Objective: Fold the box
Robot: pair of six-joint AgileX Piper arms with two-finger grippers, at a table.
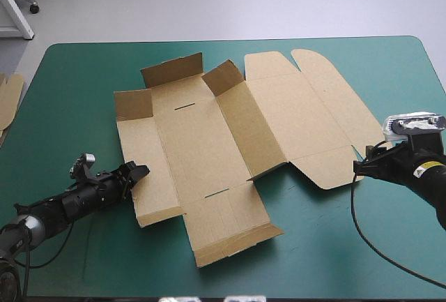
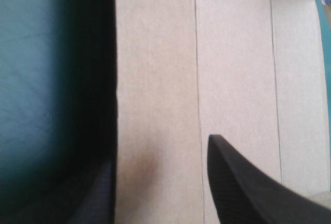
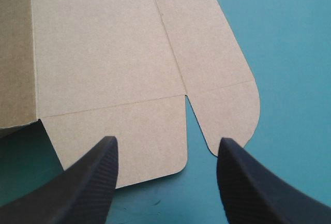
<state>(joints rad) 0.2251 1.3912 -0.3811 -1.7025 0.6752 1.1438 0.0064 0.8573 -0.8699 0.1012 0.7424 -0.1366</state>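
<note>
Both spread wide, left gripper [image 1: 141, 173] at box [image 1: 209, 141] edge, right gripper [image 1: 358, 168] opposite, spare board [image 1: 8, 96] far left

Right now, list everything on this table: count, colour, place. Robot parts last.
box: one, brown, middle of the table; mostly flat, several flaps raised.
spare board: one edge showing, brown, at the table's left edge.
table cover: one, teal-green, under everything.
left claw: one, black, open, at the box's left edge.
right claw: one, black, open, at the box's right end, facing its rounded flaps.
</note>
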